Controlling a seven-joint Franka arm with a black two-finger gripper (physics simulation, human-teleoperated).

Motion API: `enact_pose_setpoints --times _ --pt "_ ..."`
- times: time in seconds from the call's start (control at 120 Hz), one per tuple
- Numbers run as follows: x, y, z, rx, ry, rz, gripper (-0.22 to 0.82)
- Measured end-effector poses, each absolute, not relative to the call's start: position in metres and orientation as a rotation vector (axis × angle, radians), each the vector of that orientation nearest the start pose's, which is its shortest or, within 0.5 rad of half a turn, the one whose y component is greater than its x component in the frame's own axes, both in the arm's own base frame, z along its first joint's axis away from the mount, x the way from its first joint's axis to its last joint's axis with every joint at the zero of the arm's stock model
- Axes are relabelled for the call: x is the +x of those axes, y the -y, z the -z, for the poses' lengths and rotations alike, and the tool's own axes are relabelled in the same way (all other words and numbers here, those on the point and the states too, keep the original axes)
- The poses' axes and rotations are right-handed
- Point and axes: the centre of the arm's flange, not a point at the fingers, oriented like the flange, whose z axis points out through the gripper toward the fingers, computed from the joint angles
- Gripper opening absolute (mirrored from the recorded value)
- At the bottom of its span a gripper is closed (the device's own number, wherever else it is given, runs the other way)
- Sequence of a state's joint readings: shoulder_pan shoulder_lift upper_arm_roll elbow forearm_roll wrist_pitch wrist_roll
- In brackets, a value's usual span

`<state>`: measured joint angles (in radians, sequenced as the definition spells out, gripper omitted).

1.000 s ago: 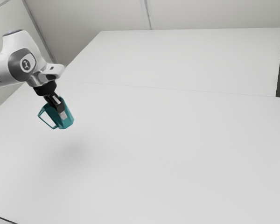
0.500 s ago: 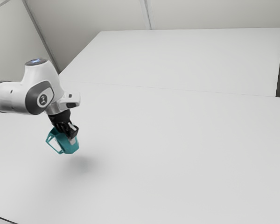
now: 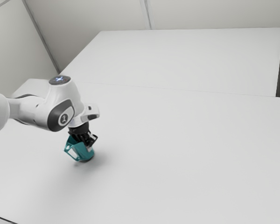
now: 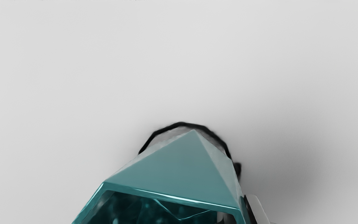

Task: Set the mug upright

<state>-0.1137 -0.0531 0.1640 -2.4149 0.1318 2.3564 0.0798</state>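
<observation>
My gripper (image 3: 87,140) points down at the exterior view's left, shut on the teal mug (image 3: 86,153). The faceted mug leans somewhat, its handle toward the exterior view's left and its lower end close above or against the table; I cannot tell whether they touch. In the wrist view, the gripper (image 4: 240,214) pinches the wall of the mug (image 4: 179,174), with one pale fingertip (image 4: 257,207) outside and a part of the other seen within the opening. The mug's mouth faces the camera, and a dark curved outline surrounds its far end.
A wide white table (image 3: 177,154) extends beneath the arm and toward the exterior view's right. Behind it stands another white surface (image 3: 186,60), with pale walls beyond. A thin dark line crosses the exterior view's lower left corner.
My gripper has carried the mug down and toward the exterior view's right. The mug leans less than before, and its shadow is now close against its lower end.
</observation>
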Motion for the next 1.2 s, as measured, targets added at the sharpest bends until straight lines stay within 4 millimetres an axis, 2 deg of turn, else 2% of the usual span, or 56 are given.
enact_pose_setpoints --times 0.117,0.233,0.433,0.542,0.642,0.908,1.05,1.2 --pt "0.485 -0.018 -0.33 -3.055 -0.164 0.027 0.06" --pt "0.487 -0.013 -0.343 -3.06 -0.136 0.091 0.21" --pt "0.486 -0.008 -0.394 -3.071 -0.09 0.228 0.36" --pt "0.508 -0.003 -0.446 -3.083 -0.053 0.262 0.45" --pt "0.528 -0.002 -0.492 -3.085 -0.025 0.227 0.5" --pt "0.556 -0.006 -0.568 -3.105 0.065 0.097 0.56" --pt "0.561 -0.01 -0.61 -3.106 0.095 0.092 0.57" --pt "0.555 -0.013 -0.643 -3.107 0.117 0.09 0.58"
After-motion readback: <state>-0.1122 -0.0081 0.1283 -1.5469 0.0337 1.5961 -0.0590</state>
